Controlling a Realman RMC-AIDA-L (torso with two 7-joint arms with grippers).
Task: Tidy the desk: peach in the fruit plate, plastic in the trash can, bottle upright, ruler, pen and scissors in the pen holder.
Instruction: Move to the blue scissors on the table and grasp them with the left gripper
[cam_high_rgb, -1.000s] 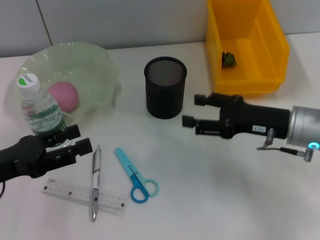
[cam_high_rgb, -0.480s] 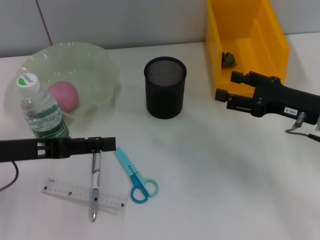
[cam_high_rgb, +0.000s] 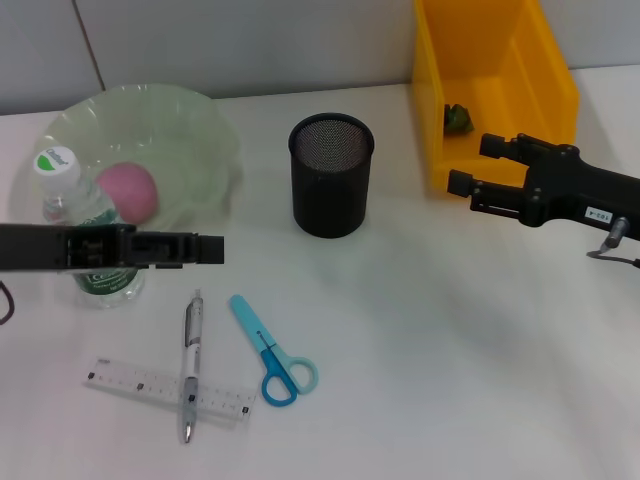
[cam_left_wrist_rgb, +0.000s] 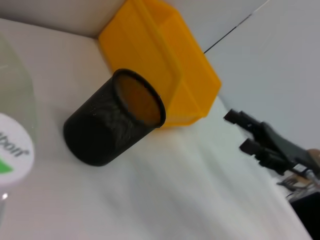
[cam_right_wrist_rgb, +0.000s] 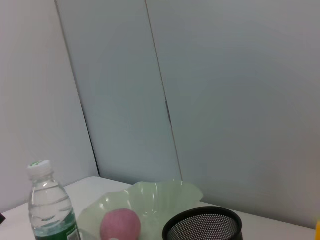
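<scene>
The pink peach (cam_high_rgb: 126, 192) lies in the pale green fruit plate (cam_high_rgb: 190, 130). The green plastic scrap (cam_high_rgb: 458, 118) sits in the yellow bin (cam_high_rgb: 540, 100). The water bottle (cam_high_rgb: 62, 195) stands upright beside the plate, and my left arm crosses in front of it. My left gripper (cam_high_rgb: 205, 248) reaches past the bottle, above the pen (cam_high_rgb: 190, 350). The pen lies across the clear ruler (cam_high_rgb: 140, 385), with the blue scissors (cam_high_rgb: 272, 352) next to them. The black mesh pen holder (cam_high_rgb: 331, 175) stands mid-table. My right gripper (cam_high_rgb: 472, 165) hangs open and empty by the bin's near corner.
The left wrist view shows the pen holder (cam_left_wrist_rgb: 112, 127), the yellow bin (cam_left_wrist_rgb: 165, 60), the bottle cap (cam_left_wrist_rgb: 10, 150) and the right gripper (cam_left_wrist_rgb: 250, 135) farther off. The right wrist view shows the bottle (cam_right_wrist_rgb: 50, 212), peach (cam_right_wrist_rgb: 120, 225), plate (cam_right_wrist_rgb: 160, 197) and holder (cam_right_wrist_rgb: 202, 227).
My left gripper turned edge-on and moved from just above the pen back to in front of the bottle. My right gripper pulled away from the pen holder to the bin's near corner.
</scene>
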